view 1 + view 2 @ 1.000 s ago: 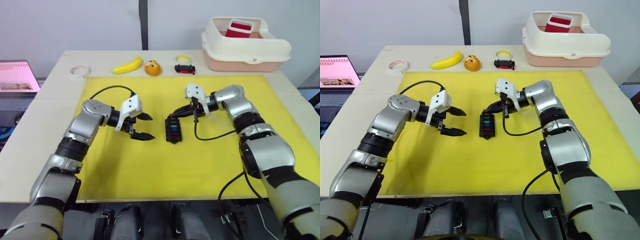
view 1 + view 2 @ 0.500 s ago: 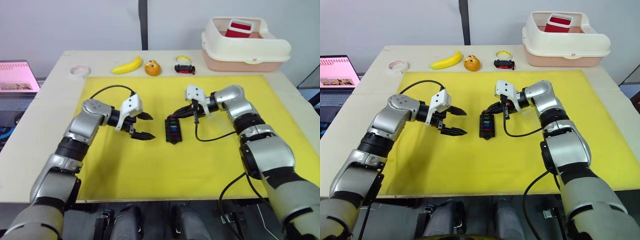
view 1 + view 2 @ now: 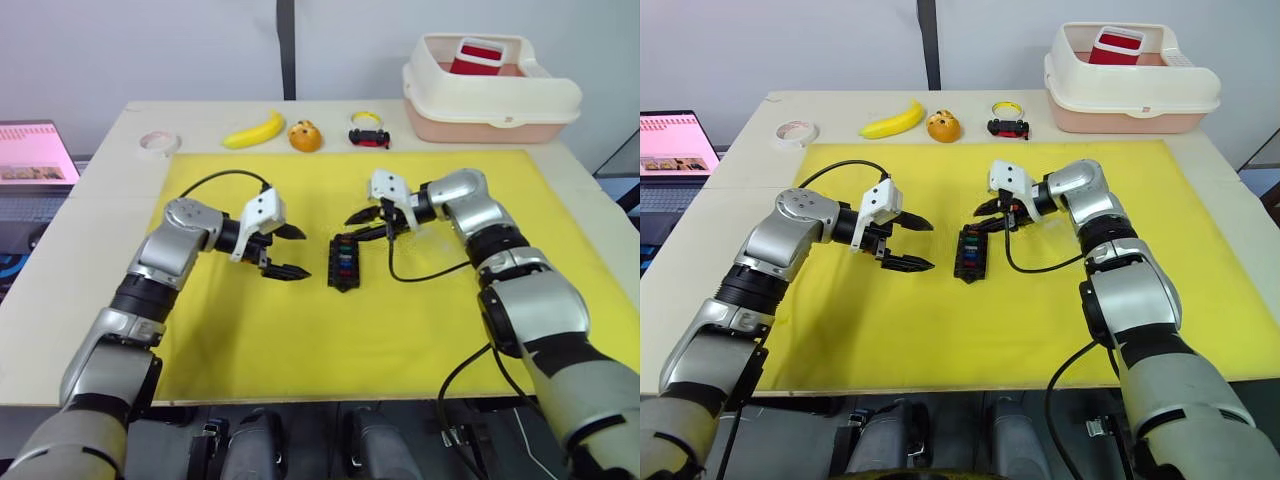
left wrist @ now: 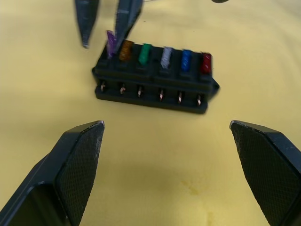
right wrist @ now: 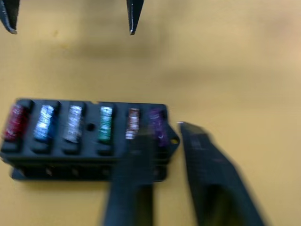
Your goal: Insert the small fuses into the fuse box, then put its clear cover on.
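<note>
The black fuse box point(image 3: 342, 262) lies mid-mat with several small fuses point(image 4: 145, 53) standing in one row: red, blue, grey, green, amber, purple. My right gripper point(image 3: 362, 224) hovers open just over the box's far, purple end, nothing between its fingers. My left gripper point(image 3: 290, 252) hovers wide open above the mat to the box's left, a short gap away, empty. A faint see-through shape beside my right wrist may be the clear cover point(image 3: 422, 232); I cannot tell for sure.
Beyond the yellow mat point(image 3: 300, 330) lie a tape roll point(image 3: 158, 143), a banana point(image 3: 255, 130), an orange round object point(image 3: 305, 135) and a small toy car point(image 3: 369, 135). A cream bin point(image 3: 490, 95) sits back right. A laptop point(image 3: 35, 155) stands off the table's left.
My right gripper has opened over the box's far end. The fuse box has shifted slightly left. The left arm has not moved.
</note>
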Robot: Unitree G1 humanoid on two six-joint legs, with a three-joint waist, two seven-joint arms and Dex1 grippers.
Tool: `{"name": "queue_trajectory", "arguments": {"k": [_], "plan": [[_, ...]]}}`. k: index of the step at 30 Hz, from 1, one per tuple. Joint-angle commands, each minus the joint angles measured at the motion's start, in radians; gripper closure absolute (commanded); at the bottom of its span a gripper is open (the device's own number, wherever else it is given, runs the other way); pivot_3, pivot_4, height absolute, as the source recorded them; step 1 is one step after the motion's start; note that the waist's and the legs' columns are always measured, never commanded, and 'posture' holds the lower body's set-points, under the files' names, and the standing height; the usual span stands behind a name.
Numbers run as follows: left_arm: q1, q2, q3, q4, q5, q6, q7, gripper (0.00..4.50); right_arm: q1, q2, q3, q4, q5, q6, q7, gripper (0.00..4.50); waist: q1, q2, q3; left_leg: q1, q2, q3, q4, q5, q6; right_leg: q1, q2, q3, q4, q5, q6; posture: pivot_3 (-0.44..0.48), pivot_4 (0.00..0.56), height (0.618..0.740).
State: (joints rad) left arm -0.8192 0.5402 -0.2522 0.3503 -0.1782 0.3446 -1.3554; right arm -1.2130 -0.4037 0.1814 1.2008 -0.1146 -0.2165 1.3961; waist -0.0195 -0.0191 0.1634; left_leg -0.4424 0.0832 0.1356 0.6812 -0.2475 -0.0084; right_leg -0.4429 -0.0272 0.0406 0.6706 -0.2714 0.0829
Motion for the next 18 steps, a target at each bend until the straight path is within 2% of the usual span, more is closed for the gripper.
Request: {"name": "queue_trajectory", "arguments": {"k": [1, 18], "plan": [[-0.014, 0.005, 0.015, -0.028, -0.009, -0.003, -0.004, 0.0, -0.012, 0.003, -0.003, -0.02, -0.001, -0.007, 0.003, 2.63, 0.0, 0.0, 0.0, 0.0, 0.0, 0.0, 0.0, 0.0, 0.0, 0.0, 0.0, 0.0, 0.0, 0.0, 0.0, 0.0, 0.15, 0.739], [-0.018, -0.006, 0.012, -0.012, -0.007, -0.016, -0.004, 0.0, -0.021, -0.012, -0.027, -0.052, 0.034, 0.081, 0.045, 2.63, 0.0, 0.0, 0.0, 0.0, 0.0, 0.0, 0.0, 0.0, 0.0, 0.0, 0.0, 0.0, 0.0, 0.0, 0.0, 0.0, 0.15, 0.739]]}}
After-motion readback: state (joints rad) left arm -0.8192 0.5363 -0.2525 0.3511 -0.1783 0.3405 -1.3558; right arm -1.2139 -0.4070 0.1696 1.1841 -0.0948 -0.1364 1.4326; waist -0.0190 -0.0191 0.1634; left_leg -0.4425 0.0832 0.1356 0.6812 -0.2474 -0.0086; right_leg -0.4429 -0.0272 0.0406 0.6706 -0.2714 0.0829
